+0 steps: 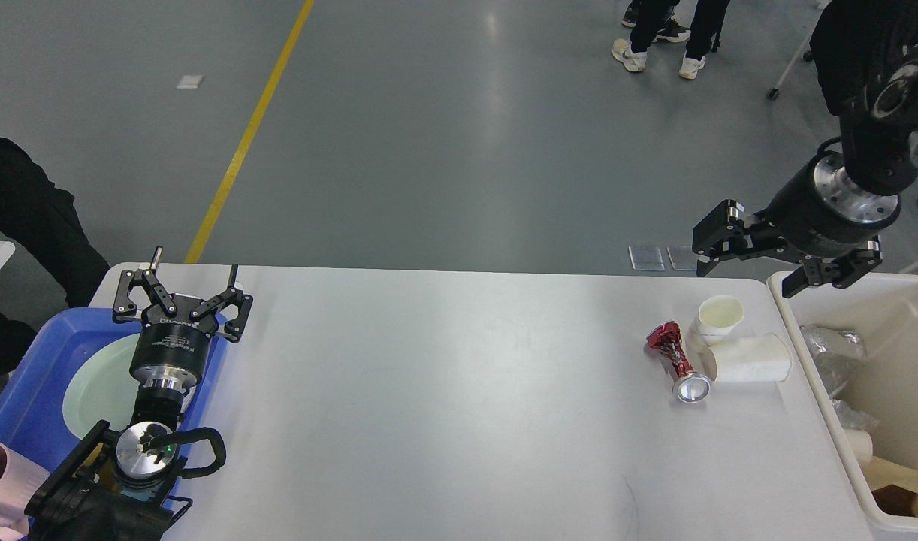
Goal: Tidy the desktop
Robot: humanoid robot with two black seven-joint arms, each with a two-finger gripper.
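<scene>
bright, sharp, glare on desktop (459,361)

Small white lettering runs across the black cylindrical body of the left gripper (194,285) and the right gripper (752,259), too small to read.

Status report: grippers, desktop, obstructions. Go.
Left gripper open above blue tray. Right gripper open, empty, raised by bin. Desktop uncleared: crushed red can, upright paper cup, tipped paper cup. Nothing blocking.
</scene>
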